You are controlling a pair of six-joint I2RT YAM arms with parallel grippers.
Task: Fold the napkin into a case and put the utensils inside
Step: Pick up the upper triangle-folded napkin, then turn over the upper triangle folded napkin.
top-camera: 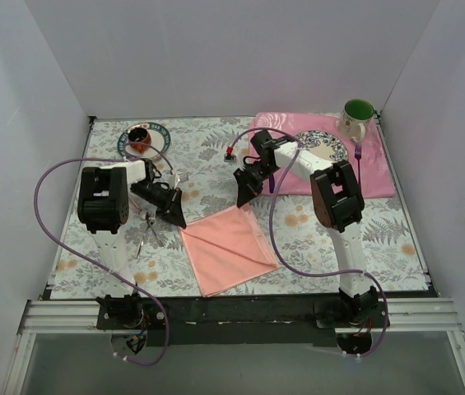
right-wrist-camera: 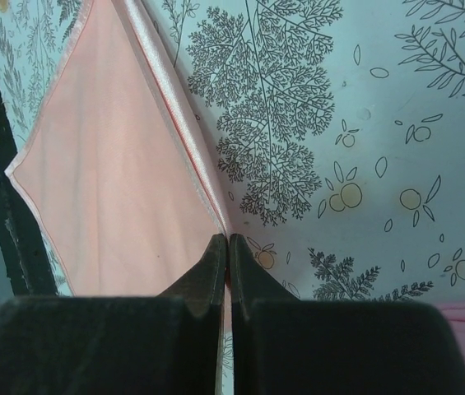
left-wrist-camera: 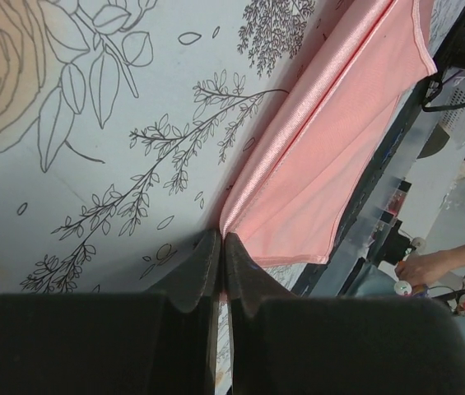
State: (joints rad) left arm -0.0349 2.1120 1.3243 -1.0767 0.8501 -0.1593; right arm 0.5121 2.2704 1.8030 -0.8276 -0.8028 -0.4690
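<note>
The salmon-pink napkin (top-camera: pixel 230 251) lies flat in the middle of the table, doubled over, with its layered edge along the far side. My left gripper (top-camera: pixel 176 217) is shut on its far left corner (left-wrist-camera: pixel 234 216), and pink cloth shows between the jaws. My right gripper (top-camera: pixel 244 197) is shut on the far right corner (right-wrist-camera: pixel 220 219). In the wrist views the napkin (left-wrist-camera: pixel 339 140) (right-wrist-camera: pixel 109 181) stretches away from each set of jaws. The silver utensils (top-camera: pixel 148 234) lie on the tablecloth left of the napkin, under the left arm. No case is in view.
A plate with a dark cup (top-camera: pixel 143 140) stands at the back left. At the back right a pink placemat (top-camera: pixel 380 177) carries a plate (top-camera: pixel 323 146), with a purple fork (top-camera: pixel 358 158) and a green mug (top-camera: pixel 357 115). A small red-tipped part of my right arm shows mid-back.
</note>
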